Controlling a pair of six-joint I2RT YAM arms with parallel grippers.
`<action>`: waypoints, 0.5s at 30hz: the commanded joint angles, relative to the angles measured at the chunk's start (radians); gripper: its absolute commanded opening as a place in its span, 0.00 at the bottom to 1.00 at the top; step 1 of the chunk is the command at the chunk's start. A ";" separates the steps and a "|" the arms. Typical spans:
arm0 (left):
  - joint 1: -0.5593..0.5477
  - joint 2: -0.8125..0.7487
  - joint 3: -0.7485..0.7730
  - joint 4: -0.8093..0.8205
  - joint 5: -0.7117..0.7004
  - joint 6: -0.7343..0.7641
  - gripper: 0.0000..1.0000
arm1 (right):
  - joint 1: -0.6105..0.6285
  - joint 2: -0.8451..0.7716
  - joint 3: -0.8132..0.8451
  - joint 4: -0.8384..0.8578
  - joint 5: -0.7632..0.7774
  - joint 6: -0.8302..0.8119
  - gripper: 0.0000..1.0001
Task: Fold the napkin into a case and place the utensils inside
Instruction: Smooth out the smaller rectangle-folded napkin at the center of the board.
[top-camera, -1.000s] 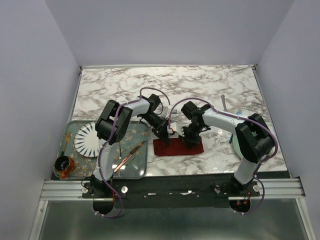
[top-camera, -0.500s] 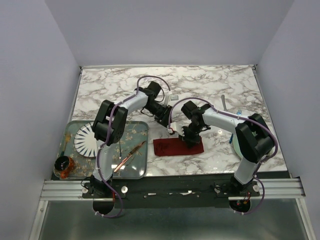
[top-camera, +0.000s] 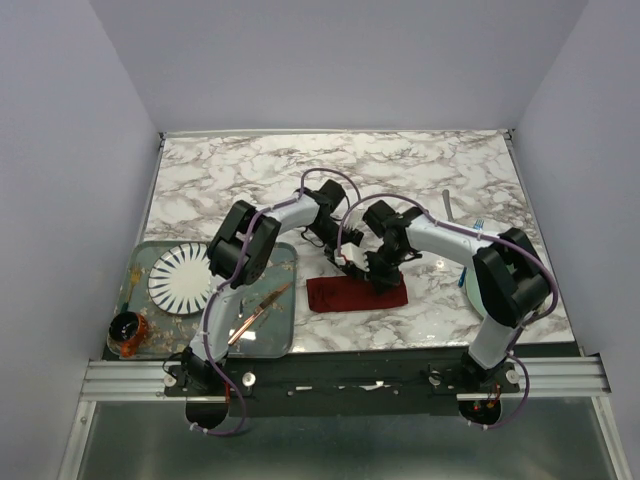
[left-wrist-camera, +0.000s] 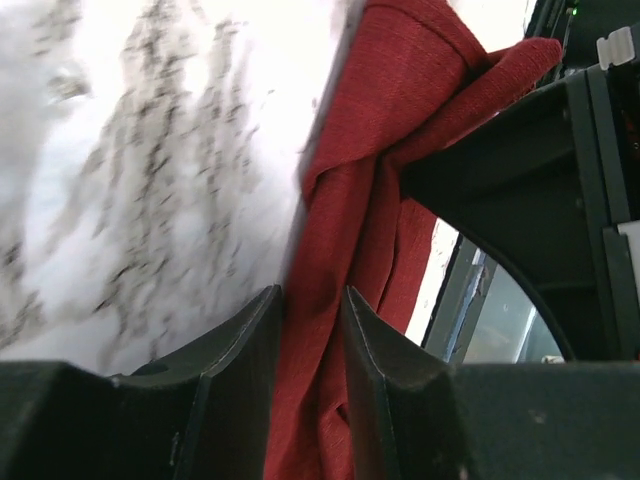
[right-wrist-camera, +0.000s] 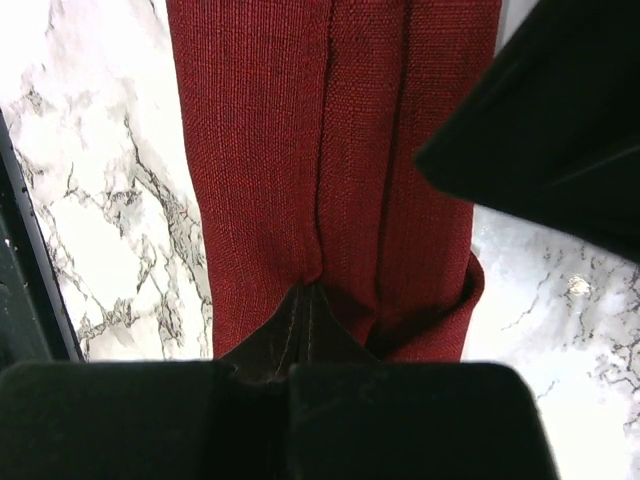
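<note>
Marble tabletop (top-camera: 250, 180): near its 6 o'clock edge lies the napkin (top-camera: 345, 297), folded into a dark red strip. Right gripper (top-camera: 381, 284), at the strip's 1 o'clock, is closed tight, pinching a fold. Left gripper (top-camera: 346, 264), at its 12 o'clock, has jaws narrowly apart, closing on a fold. Farther off, toward 3 o'clock, lie the blue-handled fork (top-camera: 481, 222) and silvery utensil (top-camera: 448, 208).

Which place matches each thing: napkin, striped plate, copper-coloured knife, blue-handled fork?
Things:
1. napkin
2. striped plate
3. copper-coloured knife
4. blue-handled fork

Places:
A. left half of the tray
B. far right of the marble table
C. right half of the tray
D. near centre of the marble table

Pairs: 1-D, 2-A, 3-C, 4-B
</note>
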 joint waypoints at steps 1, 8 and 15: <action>-0.031 0.024 0.013 -0.012 -0.020 0.020 0.38 | -0.006 -0.040 0.037 -0.007 0.001 0.010 0.01; -0.044 0.029 0.008 -0.015 -0.020 0.035 0.17 | -0.006 -0.056 0.067 -0.004 0.001 0.030 0.01; -0.044 0.041 0.017 -0.029 -0.019 0.055 0.12 | -0.012 -0.030 0.080 0.016 0.015 0.039 0.01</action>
